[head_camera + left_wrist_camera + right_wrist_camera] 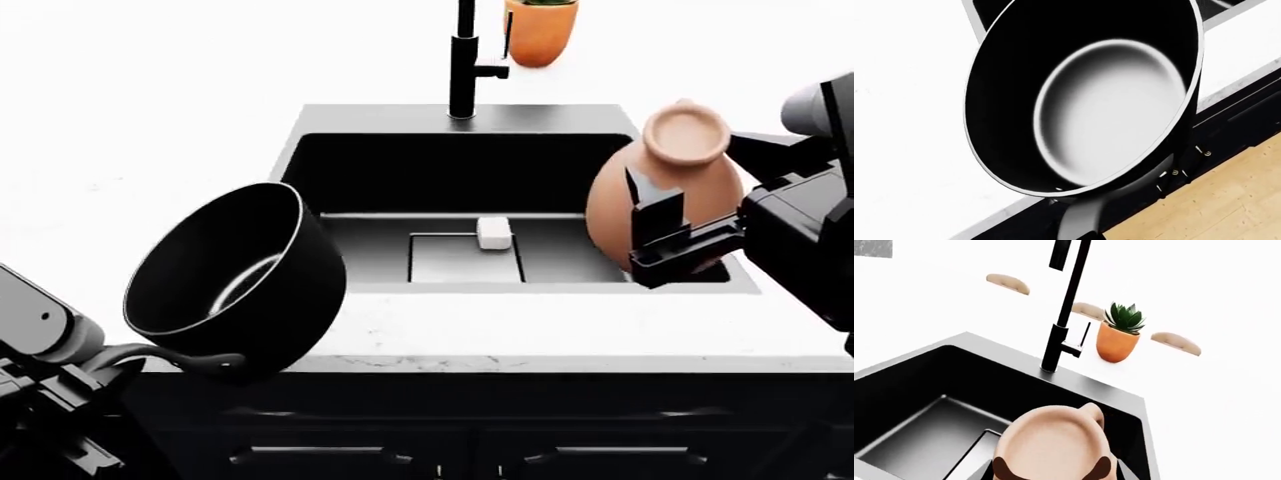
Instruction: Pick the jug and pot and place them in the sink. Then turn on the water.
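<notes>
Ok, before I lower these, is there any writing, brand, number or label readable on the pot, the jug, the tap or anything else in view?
None: no text, brand, number or sign can be read in any view.
pot: plain black, no marking.
jug: plain clay, no marking.
tap: plain black.
planter: plain orange.
Small white block in the sink: blank.

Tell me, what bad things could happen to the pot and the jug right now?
The pot hangs tilted by its thin handle over the counter edge, outside the sink; a slip would likely drop it to the floor. The right gripper holds the round jug tilted above the sink's right side; lowered carelessly, it might knock the rim.
</notes>
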Available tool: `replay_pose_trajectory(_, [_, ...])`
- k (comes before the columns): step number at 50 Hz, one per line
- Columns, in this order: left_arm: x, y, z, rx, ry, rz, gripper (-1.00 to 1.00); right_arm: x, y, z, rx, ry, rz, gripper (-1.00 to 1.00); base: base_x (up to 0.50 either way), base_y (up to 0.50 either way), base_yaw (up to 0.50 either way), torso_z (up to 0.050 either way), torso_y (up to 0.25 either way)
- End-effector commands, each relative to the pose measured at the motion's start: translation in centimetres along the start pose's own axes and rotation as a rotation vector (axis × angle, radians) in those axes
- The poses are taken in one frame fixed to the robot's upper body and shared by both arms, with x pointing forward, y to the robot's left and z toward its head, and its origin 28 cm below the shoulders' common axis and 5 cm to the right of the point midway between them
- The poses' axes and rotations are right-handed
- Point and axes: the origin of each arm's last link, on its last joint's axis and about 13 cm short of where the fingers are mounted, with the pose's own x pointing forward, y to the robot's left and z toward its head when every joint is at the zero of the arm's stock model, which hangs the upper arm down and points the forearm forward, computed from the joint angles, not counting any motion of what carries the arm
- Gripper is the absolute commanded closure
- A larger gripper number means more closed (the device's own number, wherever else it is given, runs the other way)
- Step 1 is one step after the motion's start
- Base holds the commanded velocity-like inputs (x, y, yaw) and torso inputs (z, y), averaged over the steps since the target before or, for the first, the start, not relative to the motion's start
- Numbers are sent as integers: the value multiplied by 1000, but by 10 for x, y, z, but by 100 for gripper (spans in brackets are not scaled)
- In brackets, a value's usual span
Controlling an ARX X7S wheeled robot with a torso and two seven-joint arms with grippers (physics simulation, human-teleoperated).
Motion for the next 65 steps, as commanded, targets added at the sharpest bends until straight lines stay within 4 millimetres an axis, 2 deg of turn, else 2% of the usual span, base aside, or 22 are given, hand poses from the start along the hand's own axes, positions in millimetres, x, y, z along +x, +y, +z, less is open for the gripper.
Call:
replay_pose_trajectory(1, [-39,10,44,99,-371,202,100,-1,-6,0,5,-18,-72,100,0,0,0,0,0])
replay_pose_trajectory(9, [-39,9,44,103,-372,202,100,-2,-6,0,13,-11,-79,100,50,0,0,1,3])
replay_pose_trajectory(34, [-41,10,44,104,-376,206,100,0,-6,8,11,-10,-62,100,334,-4,0,1,3])
replay_pose_trajectory(41, [-41,10,44,107,-375,203,100,0,-4,1,12,-8,-62,100,338,-3,0,1,3])
replay_pose_trajectory(47, [-40,10,44,108,-374,203,100,-1,-7,11,11,-9,-62,100,337,-3,0,0,3])
replay_pose_trajectory(54, [-41,9,45,109,-375,202,100,-1,-4,2,12,-9,-63,100,339,-2,0,1,3])
replay_pose_trajectory(65, [-41,10,44,109,-374,203,100,-1,-5,2,15,-9,-63,100,338,-1,0,1,4])
